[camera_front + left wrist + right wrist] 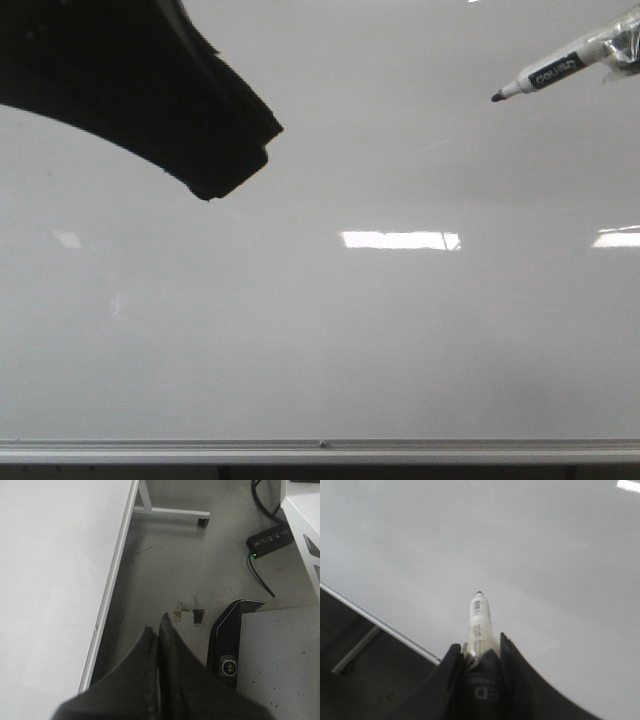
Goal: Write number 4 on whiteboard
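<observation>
The whiteboard [320, 330] fills the front view, glossy pale grey with bright light reflections and a silver edge strip [320, 450] along the bottom. No number 4 shows on it; its surface is blank. My right gripper [479, 642] is shut on a white and black marker [479, 615], which points at the board [545, 555] with its tip uncapped. In the front view the marker [550, 72] comes in from the top right, its tip apart from the board. My left gripper [159, 625] is shut and empty, beside the board's edge [107, 605]; it shows as a black shape [215, 175] at the top left.
In the left wrist view the floor lies beyond the board's edge, with a white frame leg [170, 511], a black box with a green light [270, 539] and its cable, and a grey and black robot base [280, 665].
</observation>
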